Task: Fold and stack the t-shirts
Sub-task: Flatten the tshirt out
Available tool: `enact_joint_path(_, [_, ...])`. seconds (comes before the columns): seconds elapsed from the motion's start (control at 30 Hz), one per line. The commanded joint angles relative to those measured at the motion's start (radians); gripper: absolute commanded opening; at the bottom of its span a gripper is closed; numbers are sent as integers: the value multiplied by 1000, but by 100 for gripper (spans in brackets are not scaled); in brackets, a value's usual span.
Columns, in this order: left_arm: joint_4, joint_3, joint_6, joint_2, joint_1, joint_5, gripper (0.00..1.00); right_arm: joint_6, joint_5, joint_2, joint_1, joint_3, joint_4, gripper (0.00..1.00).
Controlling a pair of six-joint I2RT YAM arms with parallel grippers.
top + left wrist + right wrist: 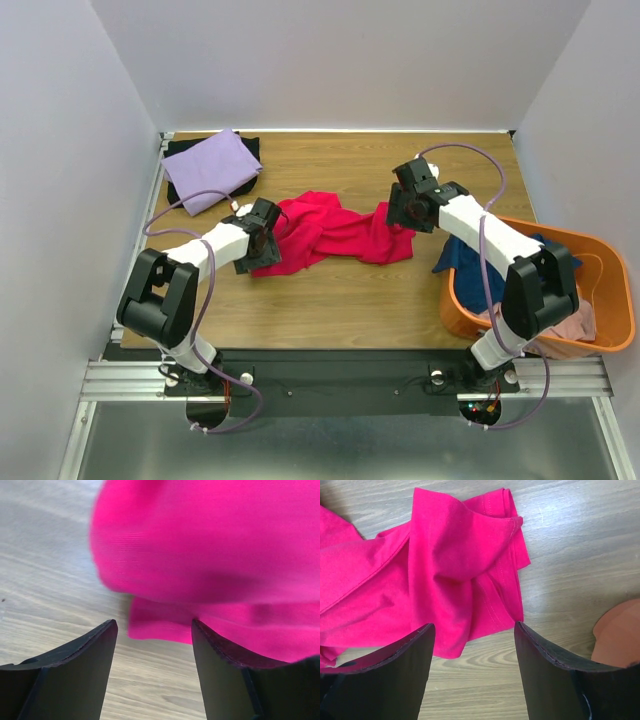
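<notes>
The left gripper (153,625) stood partly open over the table (350,300). Bare wood showed between its 2 fingers and nothing was gripped. The near edge of the crimson shirt (335,232) lay just ahead of the gap and met the tip of the right-hand finger. The right gripper (474,625) was open about as wide and also held nothing. A hemmed end of the same shirt lay just in front of its fingertips.

The shirt lay crumpled mid-table between the 2 grippers, its long axis running left to right and rising a little toward the right. The left gripper was at its left end and the right gripper at its right end, so each arm was nearer its own end. For both, the cloth lay ahead of the fingers and toward the middle of the table. I judged that the next move would be 2 pinches, 1 at each end, to pull the shirt flat along that axis.

At the far left corner a folded lavender shirt (210,168) rested on a black shirt (252,148), well apart from the crimson one. At the right, a navy shirt (462,255) hung over the rim of the tub (610,290).
</notes>
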Motion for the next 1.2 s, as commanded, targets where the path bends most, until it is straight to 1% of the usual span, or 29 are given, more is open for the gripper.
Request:
enact_joint_path(0.0, [23,-35,-35,-7,19,-14,71,-21,-13,-35,-14,11,10,71])
enact_joint_path(0.13, [44,-55,-55,7,19,3,71,-35,-25,-24,-31,31,10,71])
enact_joint_path(0.23, [62,-68,-63,23,19,16,67,-41,-42,-14,-53,45,10,71])
enact_joint_path(0.27, [66,-70,-66,27,20,19,63,-43,-47,-12,-59,48,10,71])
enact_joint_path(0.3, [70,-73,-69,32,19,22,55,-49,-52,-7,-63,51,10,71])
enact_joint_path(0.33, [75,-75,-72,39,19,28,52,-52,-56,-4,-76,54,10,71])
enact_joint_path(0.37, [76,-75,-72,43,20,31,44,-58,-59,0,-82,60,10,71])
enact_joint_path(0.47, [70,-70,-78,44,19,28,32,-69,-64,17,-99,71,12,71])
enact_joint_path(0.5, [67,-69,-76,38,19,26,25,-78,-68,22,-105,85,12,71])
enact_joint_path(0.53, [63,-59,-76,37,20,23,22,-84,-72,32,-108,92,12,71])
enact_joint_path(0.57, [50,-53,-75,33,20,23,15,-101,-73,43,-108,103,13,71])
enact_joint_path(0.73, [21,-15,-61,4,23,39,0,-156,-88,144,-108,207,13,72])
enact_joint_path(0.97, [-13,71,-40,-23,58,82,0,-189,-76,299,-110,316,15,72])
enact_joint_path(1.17, [-34,112,-24,-22,81,91,0,-210,-170,391,-111,384,41,73])
